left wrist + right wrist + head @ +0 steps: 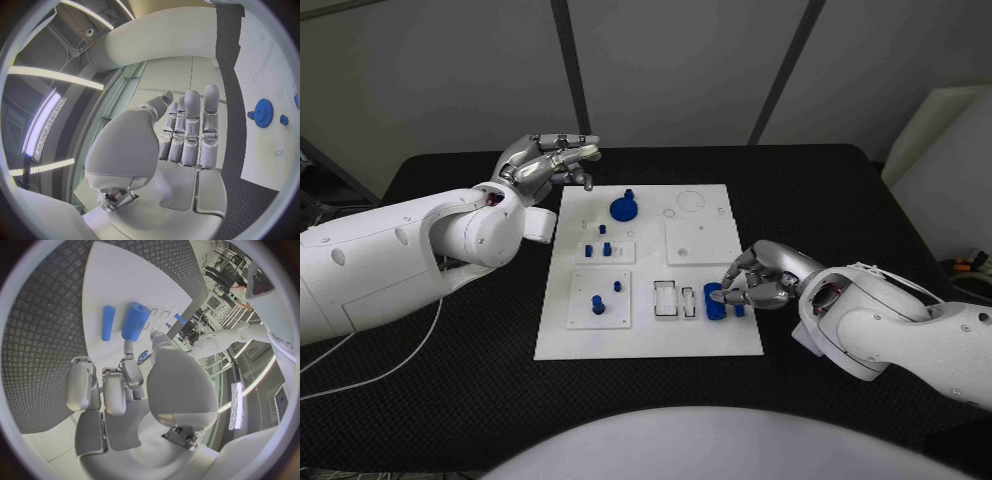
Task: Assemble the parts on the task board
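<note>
The white task board lies in the middle of the black table. A thick blue cylinder lies on its near right part, beside a thinner blue cylinder. My right hand is curled above the board, near the thick cylinder. A blue gear stands near the board's far edge. My left hand hovers over the board's far left corner, fingers stretched out, holding nothing.
Small blue pegs stand in a square plate on the board, and more pegs in the plate farther from me. Narrow slots lie left of the thick cylinder. A cable trails over the table at the left.
</note>
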Controlling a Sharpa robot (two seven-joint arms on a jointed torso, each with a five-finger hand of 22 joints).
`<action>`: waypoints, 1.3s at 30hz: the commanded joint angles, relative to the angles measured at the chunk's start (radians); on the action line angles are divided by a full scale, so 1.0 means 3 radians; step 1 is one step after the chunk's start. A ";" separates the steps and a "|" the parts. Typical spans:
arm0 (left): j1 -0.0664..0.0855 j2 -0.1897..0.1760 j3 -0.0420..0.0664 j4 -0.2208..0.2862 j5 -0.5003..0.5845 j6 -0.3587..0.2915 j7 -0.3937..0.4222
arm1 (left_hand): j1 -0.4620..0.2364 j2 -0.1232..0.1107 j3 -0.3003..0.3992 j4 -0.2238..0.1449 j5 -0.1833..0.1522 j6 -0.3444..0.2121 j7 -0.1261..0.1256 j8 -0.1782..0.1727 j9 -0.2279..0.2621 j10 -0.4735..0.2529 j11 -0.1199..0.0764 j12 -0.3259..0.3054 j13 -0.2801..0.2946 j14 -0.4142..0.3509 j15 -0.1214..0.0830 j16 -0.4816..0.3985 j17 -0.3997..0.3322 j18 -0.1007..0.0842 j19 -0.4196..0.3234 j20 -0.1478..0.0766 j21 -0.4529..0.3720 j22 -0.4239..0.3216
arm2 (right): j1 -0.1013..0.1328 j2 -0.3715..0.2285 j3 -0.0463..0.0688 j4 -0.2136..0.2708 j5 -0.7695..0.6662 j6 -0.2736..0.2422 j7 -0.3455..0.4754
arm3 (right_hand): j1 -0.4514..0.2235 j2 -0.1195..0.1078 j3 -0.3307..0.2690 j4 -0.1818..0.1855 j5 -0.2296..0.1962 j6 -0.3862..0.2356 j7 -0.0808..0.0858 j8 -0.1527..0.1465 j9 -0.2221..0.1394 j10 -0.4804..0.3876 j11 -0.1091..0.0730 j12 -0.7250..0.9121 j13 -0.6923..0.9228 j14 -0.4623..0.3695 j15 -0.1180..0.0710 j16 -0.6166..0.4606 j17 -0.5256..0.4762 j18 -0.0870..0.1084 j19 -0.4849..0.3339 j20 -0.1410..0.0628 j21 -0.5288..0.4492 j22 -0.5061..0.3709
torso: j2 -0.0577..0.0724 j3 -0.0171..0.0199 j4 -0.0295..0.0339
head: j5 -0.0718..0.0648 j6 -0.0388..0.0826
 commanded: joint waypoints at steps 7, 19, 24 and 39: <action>-0.0001 -0.0012 0.0002 0.0016 0.0008 0.0019 0.0028 | 0.0004 0.0037 -0.0022 0.0002 0.0010 -0.0014 0.0015 -0.0006 -0.0004 -0.0026 -0.0004 0.0020 0.0003 -0.0020 -0.0005 -0.0003 -0.0003 0.0115 0.0000 0.0009 -0.0018 -0.0003 | -0.0043 0.0058 0.0001 -0.0018 -0.0268 0.0086 -0.0266 | -0.0018 0.0033 -0.0096 0.0014 -0.0020 -0.0045 -0.0007 0.0041 0.0044 -0.0005 0.0017 0.0014 0.0021 0.0265 0.0019 0.0012 0.0421 -0.0052 0.0010 0.0008 0.0013 0.0003 | 0.0002 -0.0001 0.0000 | -0.0003 -0.0012; -0.0005 -0.0021 0.0002 0.0022 0.0008 0.0025 0.0025 | 0.0004 0.0037 -0.0022 0.0002 0.0010 -0.0014 0.0015 -0.0006 -0.0004 -0.0026 -0.0004 0.0020 0.0003 -0.0020 -0.0005 -0.0003 -0.0003 0.0115 0.0000 0.0009 -0.0018 -0.0003 | -0.0099 0.0177 0.0001 -0.0113 -0.0280 0.0218 -0.0301 | -0.0034 0.0061 -0.0142 0.0013 -0.0023 -0.0046 -0.0012 0.0076 0.0075 0.0009 0.0013 0.0033 0.0056 0.0266 0.0017 0.0015 0.0428 -0.0053 0.0012 0.0008 0.0015 0.0008 | 0.0002 -0.0008 0.0007 | -0.0004 -0.0027; -0.0005 -0.0027 0.0002 0.0026 0.0008 0.0027 0.0024 | 0.0004 0.0037 -0.0022 0.0002 0.0010 -0.0014 0.0015 -0.0006 -0.0004 -0.0026 -0.0004 0.0020 0.0003 -0.0020 -0.0005 -0.0003 -0.0003 0.0115 0.0000 0.0009 -0.0018 -0.0003 | -0.0134 0.0224 0.0001 -0.0157 -0.0320 0.0249 -0.0327 | -0.0015 0.0078 -0.0154 0.0008 -0.0023 -0.0046 -0.0017 0.0095 0.0092 0.0017 0.0009 0.0044 0.0076 0.0268 0.0015 0.0018 0.0437 -0.0054 0.0015 0.0007 0.0017 0.0013 | 0.0000 -0.0006 0.0005 | 0.0007 -0.0034; -0.0005 -0.0036 0.0002 0.0025 0.0008 0.0031 0.0024 | 0.0000 0.0038 -0.0030 0.0005 0.0010 -0.0016 0.0015 -0.0005 -0.0004 -0.0031 -0.0004 0.0026 0.0004 -0.0021 -0.0004 -0.0002 -0.0007 0.0115 0.0001 0.0010 -0.0023 -0.0007 | -0.0159 0.0229 0.0001 -0.0137 -0.0390 0.0020 -0.0339 | 0.0143 0.0240 -0.0177 -0.0003 0.0152 0.0011 -0.0063 0.0242 0.0217 0.0103 -0.0033 0.0141 0.0238 0.0279 -0.0019 0.0041 0.0496 -0.0068 0.0056 -0.0021 0.0055 0.0080 | -0.0001 -0.0005 -0.0002 | 0.0022 -0.0034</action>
